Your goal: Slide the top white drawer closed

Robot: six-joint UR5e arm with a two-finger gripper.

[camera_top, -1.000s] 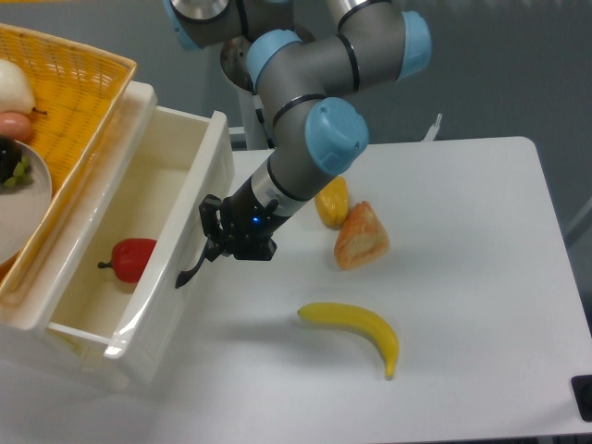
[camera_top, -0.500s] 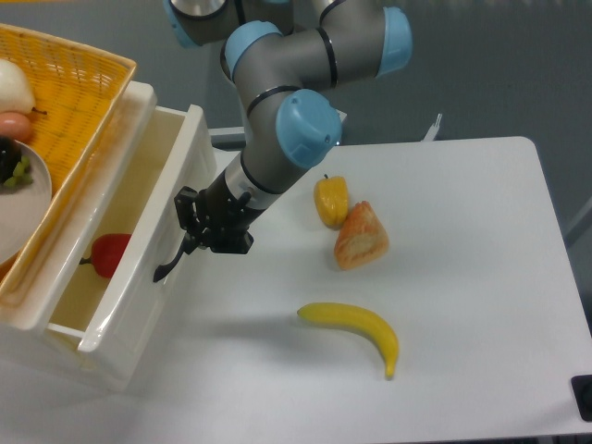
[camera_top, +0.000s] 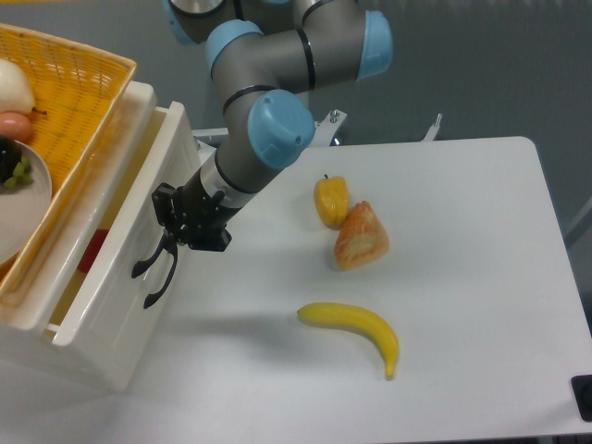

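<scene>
**One drawer a little way out, tool at its front panel**

One glossy top white drawer sits at the left of the frame, pulled only partly out of its white cabinet, its front panel slanting from upper centre-left down toward the lower left. A curved black handle hangs on that panel. The tool presses against the panel right at the handle; its fingers merge with the dark handle, so whether they are apart or together cannot be told. Through the narrow gap left in the drawer a red object shows, mostly hidden.

Above the drawer, at the upper left, a yellow wicker basket rests on the cabinet, cut off by the frame edge; its contents are only partly seen.

A white tabletop fills the right and lower frame. On it lie a yellow pepper touching a piece of bread, and below them, apart, a banana. A grey wall lies behind. A dark object at the lower right corner is cut off.
</scene>
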